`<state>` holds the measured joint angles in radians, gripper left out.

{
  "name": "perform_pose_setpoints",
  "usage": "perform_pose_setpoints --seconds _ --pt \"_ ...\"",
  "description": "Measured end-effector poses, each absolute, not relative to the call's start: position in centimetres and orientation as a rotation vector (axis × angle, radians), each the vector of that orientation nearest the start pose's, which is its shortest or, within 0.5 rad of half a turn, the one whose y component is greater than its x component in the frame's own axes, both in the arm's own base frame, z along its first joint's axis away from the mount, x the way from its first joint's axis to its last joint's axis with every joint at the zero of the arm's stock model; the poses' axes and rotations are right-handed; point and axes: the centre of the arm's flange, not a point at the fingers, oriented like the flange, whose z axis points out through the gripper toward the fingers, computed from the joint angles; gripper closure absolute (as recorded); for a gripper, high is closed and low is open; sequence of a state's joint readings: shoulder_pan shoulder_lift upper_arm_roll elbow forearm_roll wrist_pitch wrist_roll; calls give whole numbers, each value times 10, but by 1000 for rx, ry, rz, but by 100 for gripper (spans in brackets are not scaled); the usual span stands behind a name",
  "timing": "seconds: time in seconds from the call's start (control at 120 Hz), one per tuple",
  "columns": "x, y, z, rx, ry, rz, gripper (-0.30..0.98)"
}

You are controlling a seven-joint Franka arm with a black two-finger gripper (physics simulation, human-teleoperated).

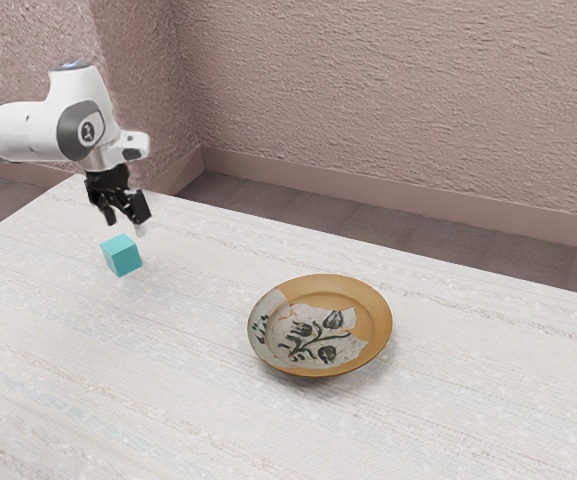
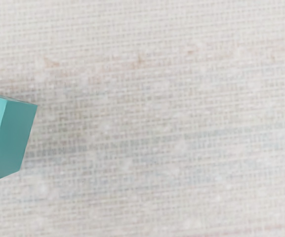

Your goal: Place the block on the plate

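My gripper hangs above the table at the exterior view's left, its two black fingers apart with nothing between them. A teal block rests on the table just below the fingertips, not touched by them. In the wrist view, part of the block stands off to one side of the hand, the rest of it cut off by the picture's edge. The round plate, orange-brown with a pale patch and dark floral pattern, lies on the table toward the exterior view's right, well apart from the block.
The pale woven-looking table spreads under both things, and its far edge runs behind them. Beyond that edge are a dark floor and a rough pinkish wall.
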<state>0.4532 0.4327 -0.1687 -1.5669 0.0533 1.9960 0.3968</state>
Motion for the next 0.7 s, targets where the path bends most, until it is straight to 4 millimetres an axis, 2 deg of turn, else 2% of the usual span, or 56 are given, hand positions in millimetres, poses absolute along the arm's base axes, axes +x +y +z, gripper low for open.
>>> perform_pose_setpoints --seconds 0.175,0.358,0.533,0.7 --pt "655 262 370 -3095 378 -91 0" --pt "670 299 342 -3022 587 -176 0" --pt "673 309 327 -2992 726 -227 0" --pt "668 312 313 -3000 758 -195 0"
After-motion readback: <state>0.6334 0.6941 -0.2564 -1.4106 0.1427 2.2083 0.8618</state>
